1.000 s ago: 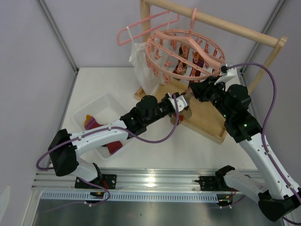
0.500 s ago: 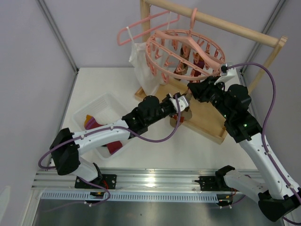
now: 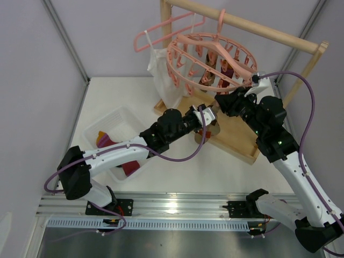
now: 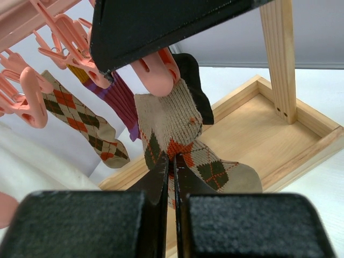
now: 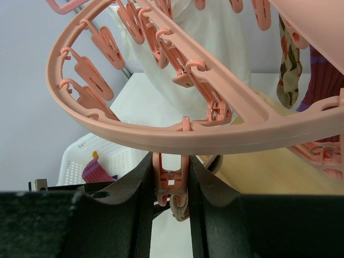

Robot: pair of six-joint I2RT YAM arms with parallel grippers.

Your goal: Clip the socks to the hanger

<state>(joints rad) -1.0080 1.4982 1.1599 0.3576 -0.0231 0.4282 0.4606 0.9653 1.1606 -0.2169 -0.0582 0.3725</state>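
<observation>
basket [image 3: 105,118] partly hidden, hanger [image 5: 177,131] rim cropped

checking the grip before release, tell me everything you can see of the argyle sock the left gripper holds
The argyle sock is knitted tan fabric with orange and dark green diamonds. It hangs cuff up, its foot bending right over the wooden base. The left gripper is shut on its middle. Its cuff meets the mouth of a pink clip that the right gripper squeezes; whether the clip bites it is unclear.

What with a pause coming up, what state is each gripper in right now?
Left gripper: closed on the tan argyle sock.
Right gripper: closed on a pink clip of the hanger.
</observation>
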